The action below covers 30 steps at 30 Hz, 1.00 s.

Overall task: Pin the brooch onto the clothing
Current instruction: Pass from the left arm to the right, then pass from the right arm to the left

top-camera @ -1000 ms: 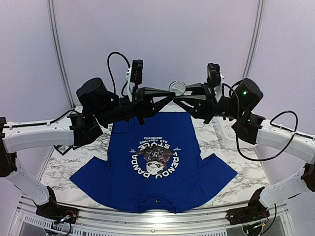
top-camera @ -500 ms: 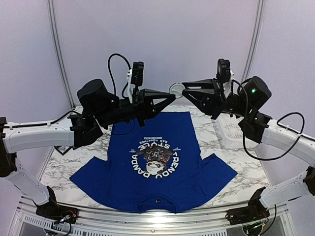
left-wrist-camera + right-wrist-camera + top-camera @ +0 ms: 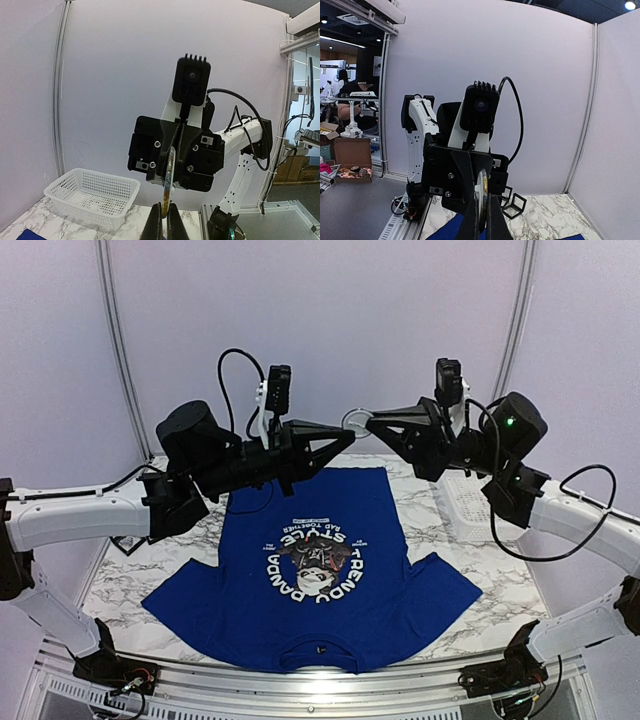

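Brooch midair, well above clothing

High over the far hem of the clothing, the left gripper and right gripper meet tip to tip, both clamped on the brooch, so each blocks the other's way forward. Below them the air is open, since the clothing lies flat on the desk. A white basket stands on the desk's right side beneath the right arm. Small black frames sit at its left edge.
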Each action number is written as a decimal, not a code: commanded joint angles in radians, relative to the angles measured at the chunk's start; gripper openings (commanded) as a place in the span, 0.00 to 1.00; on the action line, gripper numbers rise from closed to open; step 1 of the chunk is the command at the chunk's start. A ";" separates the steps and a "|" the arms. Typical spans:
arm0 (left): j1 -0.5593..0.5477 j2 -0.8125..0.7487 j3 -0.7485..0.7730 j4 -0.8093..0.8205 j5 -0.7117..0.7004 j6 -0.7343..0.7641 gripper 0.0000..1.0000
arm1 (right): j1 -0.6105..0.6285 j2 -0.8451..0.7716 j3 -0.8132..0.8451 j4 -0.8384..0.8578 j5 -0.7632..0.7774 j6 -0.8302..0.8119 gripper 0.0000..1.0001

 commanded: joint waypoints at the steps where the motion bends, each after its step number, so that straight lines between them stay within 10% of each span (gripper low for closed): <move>1: -0.008 -0.037 -0.012 0.029 0.003 0.021 0.00 | -0.013 0.006 0.052 -0.095 -0.006 -0.042 0.00; 3: -0.008 -0.043 -0.029 0.020 -0.038 0.038 0.08 | -0.033 0.003 0.069 -0.151 -0.009 -0.068 0.00; 6: -0.008 -0.069 -0.037 -0.094 -0.106 0.136 0.57 | -0.059 -0.005 0.117 -0.343 0.003 -0.184 0.00; 10: -0.008 -0.120 0.010 -0.400 -0.306 0.387 0.77 | -0.063 0.014 0.278 -0.881 0.069 -0.561 0.00; 17: -0.009 -0.021 0.365 -1.028 -0.337 0.533 0.74 | -0.013 0.032 0.429 -1.308 0.161 -0.907 0.00; 30: -0.034 0.035 0.484 -1.124 -0.147 0.505 0.61 | 0.078 0.021 0.424 -1.206 0.227 -0.856 0.00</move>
